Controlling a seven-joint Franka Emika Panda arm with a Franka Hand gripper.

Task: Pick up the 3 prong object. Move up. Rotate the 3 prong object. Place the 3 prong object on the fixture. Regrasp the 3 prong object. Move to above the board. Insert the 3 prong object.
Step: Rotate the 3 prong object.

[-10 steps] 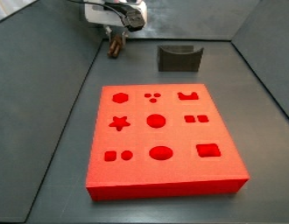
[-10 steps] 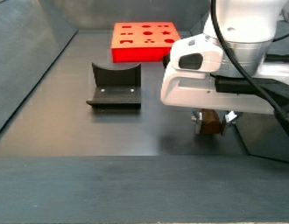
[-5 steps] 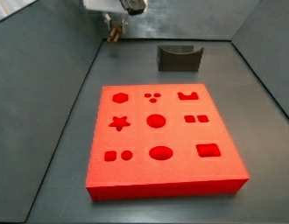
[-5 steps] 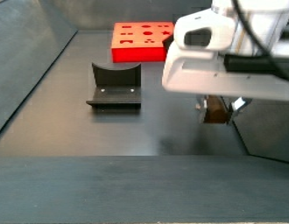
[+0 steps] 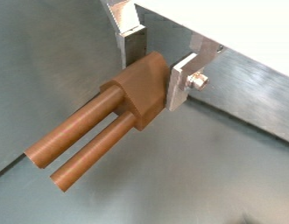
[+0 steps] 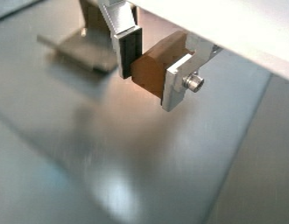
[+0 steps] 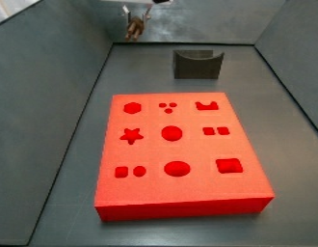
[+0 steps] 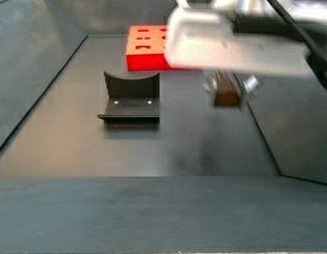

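3 prong object point(image 5: 106, 114) clamped in gripper point(image 5: 157, 63) above floor | step: move up | next: rotate, then seat on fixture point(image 8: 129, 97).

The hand point(image 8: 229, 87), clamping the 3 prong object point(image 8: 227, 92), hangs beside the fixture point(image 8: 129, 97), the board point(image 8: 156, 46) behind.

Brown 3 prong object point(image 5: 123, 109) clamped in claw point(image 5: 157, 63), lifted off floor

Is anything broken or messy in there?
Nothing stands out. The gripper hangs above the floor, shut on the 3 prong object. The fixture stands upright, and the board lies flat, undamaged.
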